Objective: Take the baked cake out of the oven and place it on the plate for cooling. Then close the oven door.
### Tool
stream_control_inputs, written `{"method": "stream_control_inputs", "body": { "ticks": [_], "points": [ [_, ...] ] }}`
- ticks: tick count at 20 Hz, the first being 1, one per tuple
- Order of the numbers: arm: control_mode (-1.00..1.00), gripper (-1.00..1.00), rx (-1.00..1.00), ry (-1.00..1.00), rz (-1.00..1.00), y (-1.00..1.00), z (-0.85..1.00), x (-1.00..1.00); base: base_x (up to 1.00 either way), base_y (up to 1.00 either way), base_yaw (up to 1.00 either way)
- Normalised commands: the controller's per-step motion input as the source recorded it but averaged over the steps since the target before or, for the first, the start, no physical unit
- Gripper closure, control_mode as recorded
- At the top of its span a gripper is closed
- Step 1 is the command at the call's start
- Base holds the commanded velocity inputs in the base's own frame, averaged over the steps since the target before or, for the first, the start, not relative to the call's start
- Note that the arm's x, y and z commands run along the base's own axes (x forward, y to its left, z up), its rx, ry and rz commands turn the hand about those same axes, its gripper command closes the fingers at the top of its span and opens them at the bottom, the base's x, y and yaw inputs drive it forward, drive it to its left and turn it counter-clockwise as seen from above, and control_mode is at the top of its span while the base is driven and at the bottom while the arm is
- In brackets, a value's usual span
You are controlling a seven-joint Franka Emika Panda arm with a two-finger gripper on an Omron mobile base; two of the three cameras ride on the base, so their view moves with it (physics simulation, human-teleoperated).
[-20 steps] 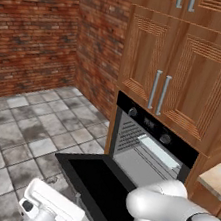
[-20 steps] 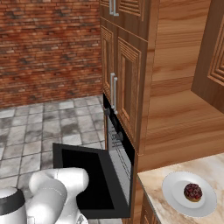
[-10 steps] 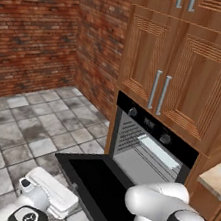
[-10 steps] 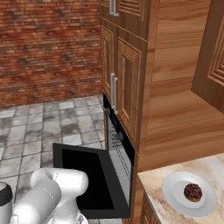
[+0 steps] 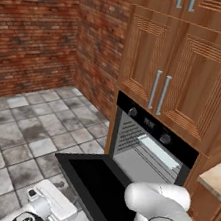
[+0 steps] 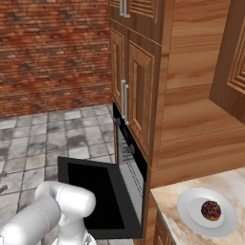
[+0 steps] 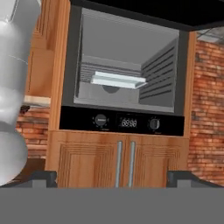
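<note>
Your end effector (image 7: 112, 177) hangs open and empty, low beside the oven door (image 5: 101, 188), which lies dropped flat. Oven (image 5: 149, 149) holds a pale tray (image 7: 118, 80). Cake (image 6: 211, 209) sits on plate (image 6: 191, 214), on the counter (image 6: 172, 221).

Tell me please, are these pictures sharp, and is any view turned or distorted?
Left base view: evenly lit, no glare on the black oven door. Right base view: sharp enough to show the cake on the plate. Hand view: upside down, the oven above its cabinet doors, slightly soft.
</note>
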Motion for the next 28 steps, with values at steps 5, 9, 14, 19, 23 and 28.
{"method": "stream_control_inputs", "body": {
  "ticks": [5,9,14,19,23,28],
  "points": [
    [-1.00,-1.00,-0.02,0.00,0.00,-0.07,-0.71,0.21,0.00,0.00,0.00],
    [-1.00,-1.00,0.00,0.00,0.00,-0.11,-0.56,0.30,0.00,0.00,0.00],
    [-1.00,-1.00,-0.03,0.00,0.00,-0.01,-0.57,0.36,0.00,0.00,0.00],
    [-1.00,-1.00,-0.06,0.00,0.00,0.00,-0.61,0.40,0.00,0.00,0.00],
    [-1.00,-1.00,-0.06,0.00,0.00,0.00,-0.71,0.39,0.00,0.00,0.00],
    [-1.00,-1.00,-0.06,0.00,-0.02,0.00,-0.71,0.35,0.00,0.00,0.00]
  ]
}}
